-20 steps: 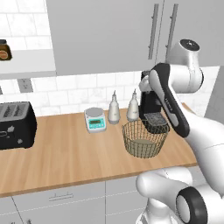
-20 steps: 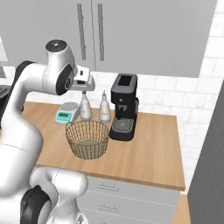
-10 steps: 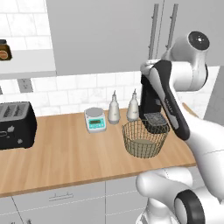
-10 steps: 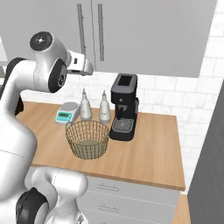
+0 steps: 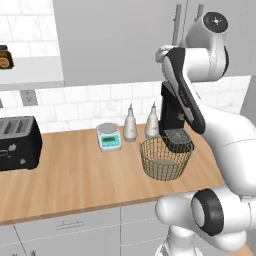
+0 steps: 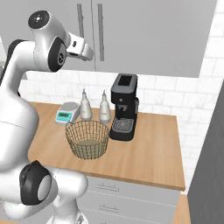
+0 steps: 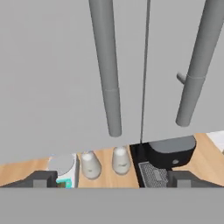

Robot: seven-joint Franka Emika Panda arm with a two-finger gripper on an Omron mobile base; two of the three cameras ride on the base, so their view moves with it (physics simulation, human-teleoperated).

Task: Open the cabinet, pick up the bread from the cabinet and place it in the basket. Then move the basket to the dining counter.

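Note:
The cabinet (image 6: 144, 35) hangs above the worktop with both light-grey doors shut. Its two long bar handles (image 7: 107, 65) stand close ahead in the hand view, either side of the door seam. My gripper (image 7: 113, 180) is open, its fingertips (image 7: 41, 178) wide apart and holding nothing. It is raised level with the handles' lower ends (image 6: 80, 26), a little in front of the doors. The wire-mesh basket (image 5: 150, 155) (image 6: 76, 135) sits below on the worktop with just its beige bottom inside. The bread is hidden behind the shut doors. The dining counter is out of view.
A black coffee machine (image 6: 123, 107) stands right beside the basket. Two pale bottles (image 5: 130, 125) and a small scale (image 5: 108, 136) stand behind it by the tiles. A black toaster (image 5: 17, 142) sits far left, and a brown-lidded jar (image 5: 5, 56) on an open shelf.
The arm has swung upward, lifting the hand from just above the bottles to the height of the cabinet handles. The basket and the doors have not moved.

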